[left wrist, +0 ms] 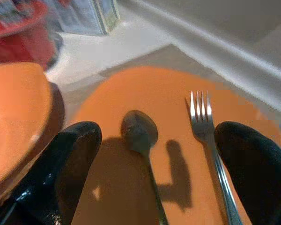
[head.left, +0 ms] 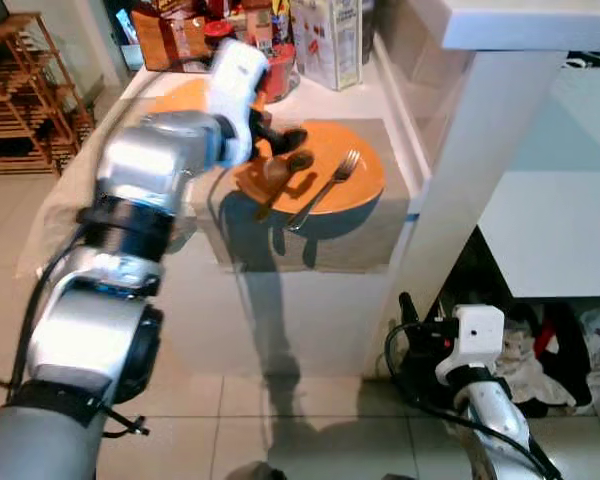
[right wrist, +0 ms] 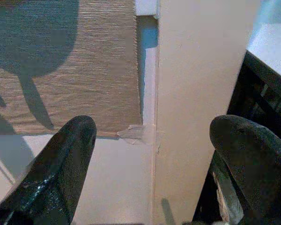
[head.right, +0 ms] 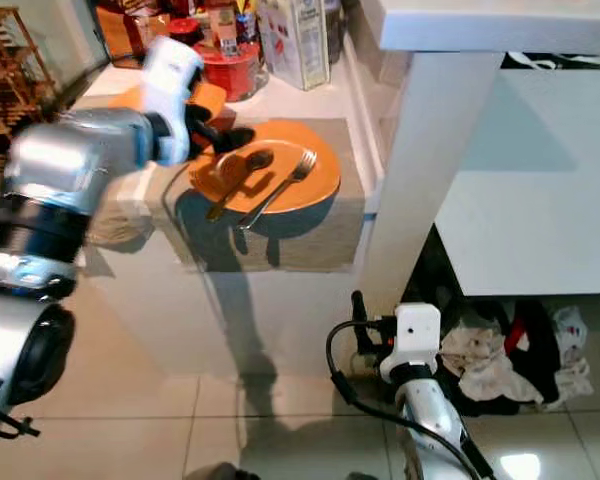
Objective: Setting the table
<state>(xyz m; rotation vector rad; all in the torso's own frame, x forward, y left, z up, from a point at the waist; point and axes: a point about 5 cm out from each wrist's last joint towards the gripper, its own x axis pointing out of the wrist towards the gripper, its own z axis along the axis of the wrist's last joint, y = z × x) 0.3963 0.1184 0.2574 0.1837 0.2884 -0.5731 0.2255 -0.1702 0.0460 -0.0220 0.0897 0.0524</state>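
Right claw (right wrist: 152, 154) is held level in front of the counter, fingers spread wide w/ nothing between; its wrist view looks at the placemat (right wrist: 75, 61) edge and a white pillar (right wrist: 201, 93). Left arm reaches far over the surface (head.left: 350, 100); left claw (left wrist: 154, 154) is spread apart above the orange plate (head.left: 355, 180), holding nothing. Wrist view shows what the head views blur: spoon (left wrist: 140, 133) lies bowl-up between the fingers, fork (left wrist: 203, 122) just beside it to the right, both on the plate. Head views add context: an orange bowl (head.left: 180, 95) further left, red tin (head.right: 230, 65) and a carton (head.right: 295, 40) at the far edge, wooden rack (head.left: 20, 90) far left.
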